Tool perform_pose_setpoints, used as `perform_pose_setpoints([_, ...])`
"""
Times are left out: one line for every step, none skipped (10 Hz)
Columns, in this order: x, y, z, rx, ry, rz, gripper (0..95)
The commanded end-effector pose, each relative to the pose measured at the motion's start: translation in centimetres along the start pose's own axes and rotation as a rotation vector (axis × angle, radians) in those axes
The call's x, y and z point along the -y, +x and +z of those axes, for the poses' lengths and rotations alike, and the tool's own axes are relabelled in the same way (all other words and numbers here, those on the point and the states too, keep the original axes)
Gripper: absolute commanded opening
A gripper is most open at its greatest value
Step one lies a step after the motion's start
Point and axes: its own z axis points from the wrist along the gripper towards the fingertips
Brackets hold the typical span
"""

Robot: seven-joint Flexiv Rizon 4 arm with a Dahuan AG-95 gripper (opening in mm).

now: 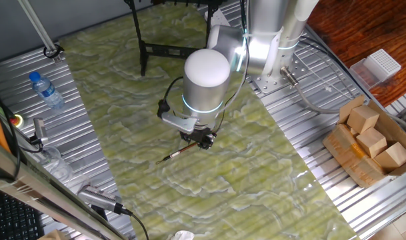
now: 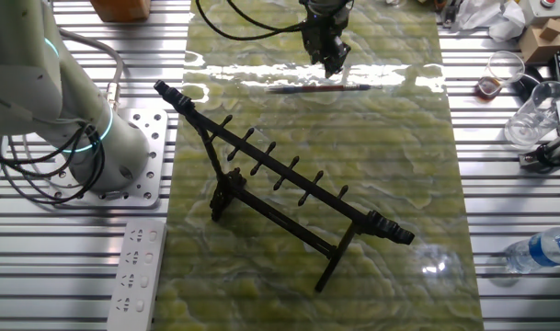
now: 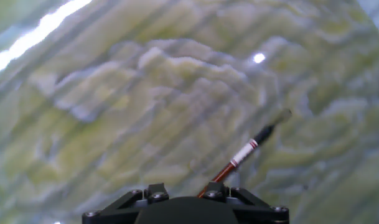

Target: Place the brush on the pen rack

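Slippage is the risk: if the end effector pinches the brush near one end, it could pivot and miss the pen rack pegs.

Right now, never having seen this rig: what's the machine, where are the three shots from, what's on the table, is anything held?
The machine is one robot arm ending in a two-finger claw. Two pictures come from fixed cameras on different sides of the table. The third, blurred, comes from a camera on the hand, looking along the fingers. On the green marbled mat stands a black rack. Apart from it is a thin brush. The claw is down right at the brush, which sticks out from under it in the hand view. It is not gripped. Off the mat: a bottle, a box of wooden blocks, a power strip.
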Motion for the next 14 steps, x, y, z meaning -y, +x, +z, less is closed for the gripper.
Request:
perform_pose_setpoints([0.31, 0.36, 0.15, -0.001, -0.002, 0.162, 19.0])
perform_pose_setpoints([0.31, 0.36, 0.15, 0.002, -0.001, 0.17, 38.0])
perform_pose_setpoints([0.31, 0.35, 0.15, 0.002, -0.002, 0.237, 38.0])
perform_pose_setpoints([0.29, 0.37, 0.15, 0.001, 0.001, 0.256, 19.0])
perform_pose_setpoints([0.28, 0.38, 0.16, 0.001, 0.001, 0.272, 38.0])
perform_pose_setpoints([0.25, 0.35, 0.17, 0.002, 0.003, 0.285, 38.0])
perform_pose_setpoints([0.22, 0.33, 0.19, 0.002, 0.003, 0.296, 38.0])
perform_pose_setpoints([0.22, 0.33, 0.19, 0.002, 0.002, 0.307, 38.0])
perform_pose_setpoints([0.22, 0.33, 0.19, 0.003, -0.002, 0.337, 19.0])
perform_pose_setpoints([0.22, 0.33, 0.19, -0.002, -0.021, 0.397, 19.0])
perform_pose_setpoints([0.22, 0.33, 0.19, -0.025, -0.029, 0.403, 19.0])
perform_pose_setpoints([0.22, 0.33, 0.19, -0.058, -0.038, 0.401, 38.0])
perform_pose_setpoints([0.22, 0.33, 0.19, -0.061, -0.039, 0.396, 38.0])
perform_pose_setpoints([0.22, 0.33, 0.19, -0.055, -0.044, 0.388, 57.0])
